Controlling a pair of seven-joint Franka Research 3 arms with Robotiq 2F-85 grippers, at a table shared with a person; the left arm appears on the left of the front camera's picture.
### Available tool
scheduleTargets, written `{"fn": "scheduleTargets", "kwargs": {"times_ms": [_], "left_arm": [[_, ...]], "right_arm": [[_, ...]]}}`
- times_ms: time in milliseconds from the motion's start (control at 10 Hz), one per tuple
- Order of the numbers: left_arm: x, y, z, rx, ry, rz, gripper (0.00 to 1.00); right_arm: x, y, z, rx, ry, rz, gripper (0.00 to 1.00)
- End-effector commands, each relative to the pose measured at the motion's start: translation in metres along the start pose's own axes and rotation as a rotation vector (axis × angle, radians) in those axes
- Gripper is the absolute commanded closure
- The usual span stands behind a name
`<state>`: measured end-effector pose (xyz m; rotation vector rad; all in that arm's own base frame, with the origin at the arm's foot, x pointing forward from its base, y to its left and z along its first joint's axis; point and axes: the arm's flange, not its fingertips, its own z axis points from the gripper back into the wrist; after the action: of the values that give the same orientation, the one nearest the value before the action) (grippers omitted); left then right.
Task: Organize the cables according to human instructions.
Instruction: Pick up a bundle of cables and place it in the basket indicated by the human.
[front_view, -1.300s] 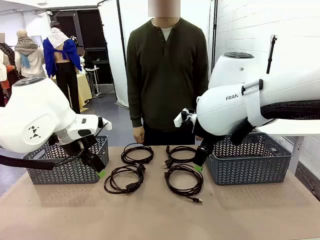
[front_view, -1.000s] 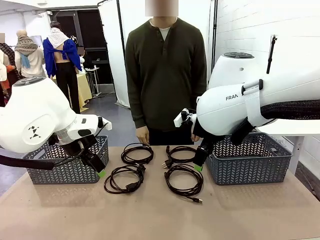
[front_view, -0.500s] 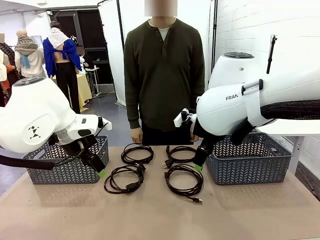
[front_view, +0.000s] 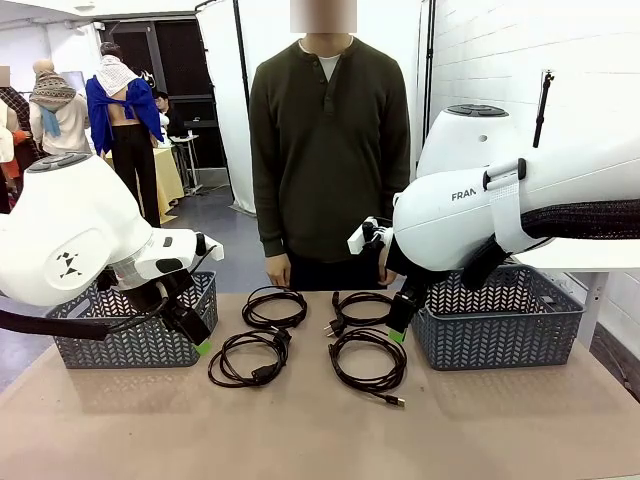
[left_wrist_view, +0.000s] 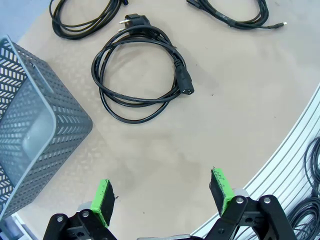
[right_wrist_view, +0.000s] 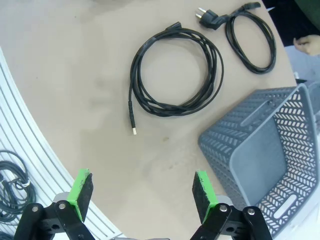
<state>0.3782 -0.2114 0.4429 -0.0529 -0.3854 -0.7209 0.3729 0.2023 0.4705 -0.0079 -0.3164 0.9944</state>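
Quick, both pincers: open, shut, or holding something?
Left pincer: open, holding nothing.
Right pincer: open, holding nothing.

Tan table (front_view: 300, 440): four coiled black cables (front_view: 268, 374) centred; grey basket (front_view: 140, 340) at nine o'clock, second basket (front_view: 500, 330) at three o'clock.

change | person (front_view: 330, 150) swayed slightly sideways; hand (front_view: 277, 270) shifted a little with it
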Motion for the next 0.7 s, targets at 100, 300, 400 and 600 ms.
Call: {"fn": "scheduleTargets", "kwargs": {"times_ms": [100, 300, 400, 600], "left_arm": [[-0.005, 0.004, 0.010, 0.011, -0.035, -0.007, 0.00], [-0.006, 0.020, 0.040, 0.004, -0.091, -0.006, 0.00], [-0.007, 0.025, 0.050, 0.011, -0.109, -0.016, 0.00], [-0.015, 0.031, 0.064, 0.013, -0.120, -0.068, 0.00]], "right_arm": [[-0.002, -0.003, 0.007, 0.003, -0.027, 0.008, 0.00], [-0.011, -0.018, 0.031, 0.013, -0.088, 0.011, 0.00], [-0.014, -0.025, 0.042, 0.005, -0.122, 0.020, 0.00], [-0.018, -0.035, 0.064, -0.021, -0.182, 0.035, 0.00]]}}
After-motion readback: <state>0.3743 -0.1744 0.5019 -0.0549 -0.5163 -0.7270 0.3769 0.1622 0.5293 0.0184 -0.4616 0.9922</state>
